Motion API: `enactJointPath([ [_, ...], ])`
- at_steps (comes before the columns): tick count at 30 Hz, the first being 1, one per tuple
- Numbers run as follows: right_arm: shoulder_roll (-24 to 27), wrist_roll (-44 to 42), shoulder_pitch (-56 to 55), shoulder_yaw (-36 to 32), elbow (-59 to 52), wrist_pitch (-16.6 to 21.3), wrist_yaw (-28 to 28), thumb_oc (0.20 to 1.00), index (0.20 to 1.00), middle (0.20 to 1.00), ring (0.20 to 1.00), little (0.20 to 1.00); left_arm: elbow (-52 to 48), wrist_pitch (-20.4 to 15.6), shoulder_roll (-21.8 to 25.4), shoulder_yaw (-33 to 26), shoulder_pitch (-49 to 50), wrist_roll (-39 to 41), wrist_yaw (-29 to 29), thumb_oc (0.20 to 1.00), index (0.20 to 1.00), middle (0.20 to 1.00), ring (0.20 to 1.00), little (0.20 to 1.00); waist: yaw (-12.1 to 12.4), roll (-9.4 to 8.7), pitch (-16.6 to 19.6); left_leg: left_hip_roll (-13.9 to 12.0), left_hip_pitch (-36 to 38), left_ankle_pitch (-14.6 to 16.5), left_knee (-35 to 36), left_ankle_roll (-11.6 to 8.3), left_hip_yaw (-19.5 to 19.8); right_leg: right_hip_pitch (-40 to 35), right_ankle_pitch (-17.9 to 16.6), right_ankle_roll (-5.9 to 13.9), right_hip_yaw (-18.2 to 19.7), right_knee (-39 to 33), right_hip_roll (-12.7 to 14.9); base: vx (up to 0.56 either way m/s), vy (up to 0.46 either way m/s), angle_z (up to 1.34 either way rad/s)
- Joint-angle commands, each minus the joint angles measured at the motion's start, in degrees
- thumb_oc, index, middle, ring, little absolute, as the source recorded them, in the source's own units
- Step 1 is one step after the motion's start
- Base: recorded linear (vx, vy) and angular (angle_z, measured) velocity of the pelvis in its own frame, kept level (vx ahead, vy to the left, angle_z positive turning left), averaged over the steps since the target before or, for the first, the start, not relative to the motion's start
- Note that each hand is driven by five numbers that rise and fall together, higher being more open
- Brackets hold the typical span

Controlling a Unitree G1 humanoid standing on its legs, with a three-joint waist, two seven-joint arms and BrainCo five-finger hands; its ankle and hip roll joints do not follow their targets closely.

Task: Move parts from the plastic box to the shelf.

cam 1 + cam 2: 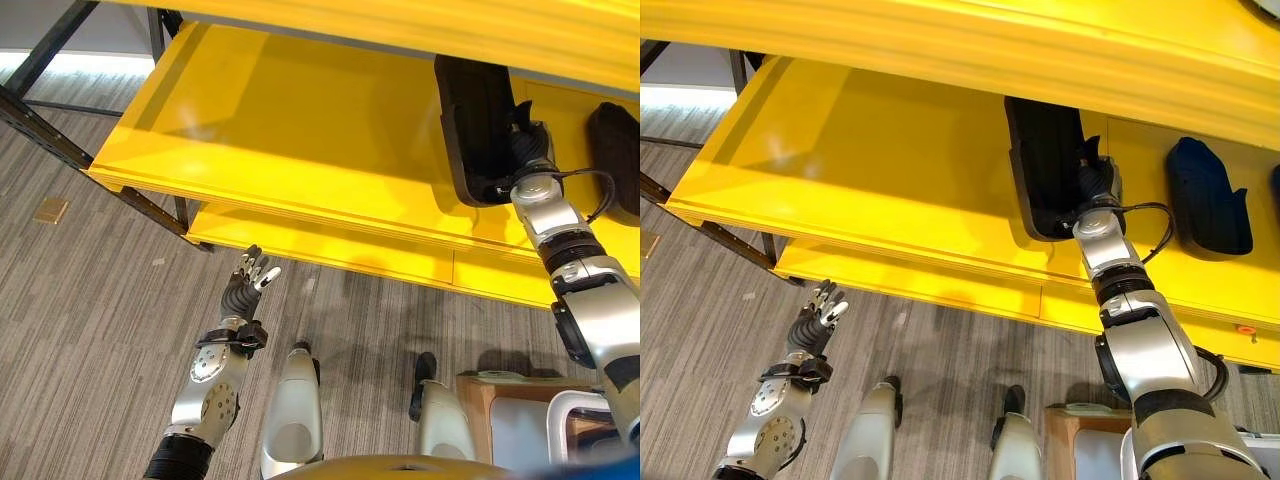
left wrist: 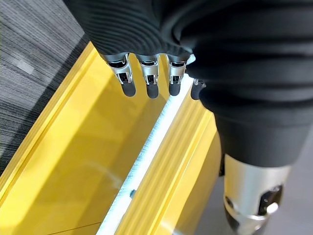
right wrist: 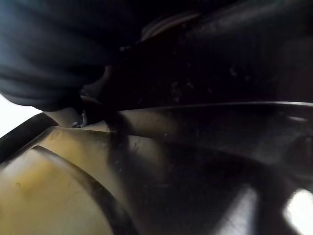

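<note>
A long black moulded part [image 1: 470,110] lies on the yellow shelf [image 1: 300,130], running front to back. My right hand [image 1: 1095,185] is at the part's near end, right against it; its dark cover hides how it grips. From the right wrist the part's black glossy surface [image 3: 195,161] shows very close. A second black part [image 1: 1205,195] rests on the shelf further right. My left hand [image 1: 243,290] hangs open above the floor, in front of the shelf's lower edge, holding nothing; its straight fingers [image 2: 149,83] point at the yellow shelf edge.
The plastic box [image 1: 560,415] stands at the lower right by a wooden stand [image 1: 480,385]. A lower yellow shelf board [image 1: 330,250] juts out below the main one. Dark metal frame bars [image 1: 40,125] run at the left over grey carpet.
</note>
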State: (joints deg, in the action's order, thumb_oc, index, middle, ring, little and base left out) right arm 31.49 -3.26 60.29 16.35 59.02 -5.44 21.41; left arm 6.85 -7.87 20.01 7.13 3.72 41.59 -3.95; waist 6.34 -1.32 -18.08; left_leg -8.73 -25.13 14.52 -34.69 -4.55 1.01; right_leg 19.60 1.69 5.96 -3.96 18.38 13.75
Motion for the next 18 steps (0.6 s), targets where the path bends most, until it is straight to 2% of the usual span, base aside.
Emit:
enactJointPath([
  [1,4.3,-0.3,7.7,1.3,2.5,3.0,1.5,0.200,0.200,0.200,0.200,0.200,-4.3,-3.3,3.1,1.7,1.6,0.9,1.1,1.000,1.000,1.000,1.000,1.000,1.0,-0.58,5.0,0.0,0.6,-4.6,3.6,0.41,3.7,2.8,4.3,-0.14,0.7,12.5,-0.1,-0.04,-0.008,-0.01],
  [10,2.1,-3.4,15.5,4.7,10.4,3.5,0.9,0.200,0.200,0.200,0.200,0.200,-4.6,-3.4,4.4,3.9,0.8,1.1,1.2,1.000,1.000,1.000,1.000,1.000,1.6,-0.27,4.7,0.0,-1.7,-5.4,3.4,0.87,4.1,5.0,3.8,-0.23,0.5,12.4,-0.9,-0.02,-0.004,0.00],
  [11,-0.3,-6.2,17.6,4.7,10.5,3.8,1.2,0.200,0.200,0.200,0.200,0.200,-4.8,-3.3,4.8,4.7,0.3,1.0,0.9,1.000,1.000,1.000,1.000,1.000,1.8,-0.29,4.4,0.2,-2.4,-5.4,3.3,0.93,4.2,5.2,3.9,-0.32,0.3,12.4,-0.8,0.00,0.000,0.00],
  [18,-5.0,-10.2,18.4,3.7,13.1,4.0,1.4,0.200,0.200,0.200,0.200,0.200,-5.3,-3.2,4.9,6.1,-1.1,0.8,-0.1,1.000,1.000,1.000,1.000,1.000,2.6,-0.23,3.5,0.5,-3.0,-5.3,2.7,1.10,4.8,4.6,4.3,-0.58,-0.4,12.6,-0.7,0.02,-0.009,0.05],
])
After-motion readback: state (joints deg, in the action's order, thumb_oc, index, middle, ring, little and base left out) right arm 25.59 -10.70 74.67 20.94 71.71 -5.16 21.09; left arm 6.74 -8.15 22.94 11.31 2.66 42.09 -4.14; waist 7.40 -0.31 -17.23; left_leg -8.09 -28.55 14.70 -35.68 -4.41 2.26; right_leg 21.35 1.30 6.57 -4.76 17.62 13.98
